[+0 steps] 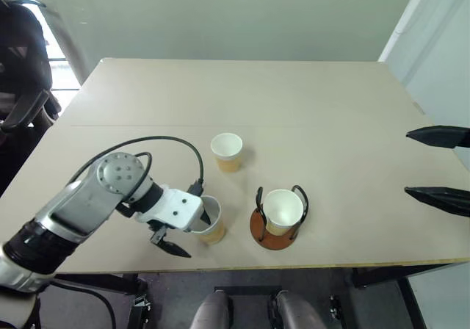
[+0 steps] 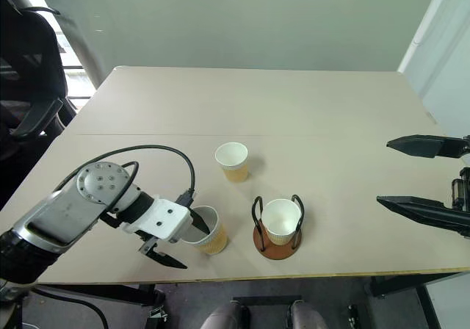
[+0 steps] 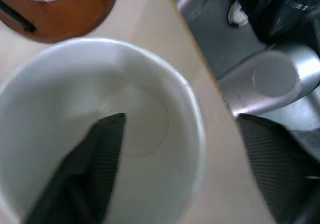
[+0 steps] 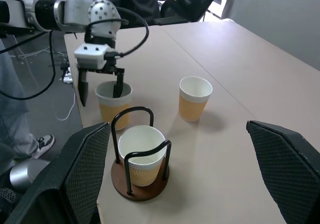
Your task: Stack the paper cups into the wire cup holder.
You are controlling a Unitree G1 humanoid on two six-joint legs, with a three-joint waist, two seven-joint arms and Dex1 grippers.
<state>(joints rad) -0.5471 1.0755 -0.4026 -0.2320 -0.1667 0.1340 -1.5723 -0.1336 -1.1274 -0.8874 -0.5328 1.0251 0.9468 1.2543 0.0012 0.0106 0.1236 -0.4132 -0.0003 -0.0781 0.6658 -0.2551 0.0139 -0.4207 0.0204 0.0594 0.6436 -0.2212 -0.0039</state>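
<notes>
Grasping the second paper cup (image 1: 211, 226) at the bench's (image 1: 330, 109) near edge, left tool (image 1: 188, 231) astride its wall, not yet clamped, right tool (image 1: 439, 164) wide; next, lifting into the wire cup holder (image 1: 279, 219) alongside.

The near cup's (image 3: 150, 134) rim runs off the left wrist view's edge. The holder (image 3: 65, 14) is cut to a slice there, blurred.

The paper cups (image 1: 227, 151) looked matt, the wire cup holder (image 1: 278, 222) had thin black wire over a glossy brown disc, and the table (image 1: 308, 109) was smooth and matt.
</notes>
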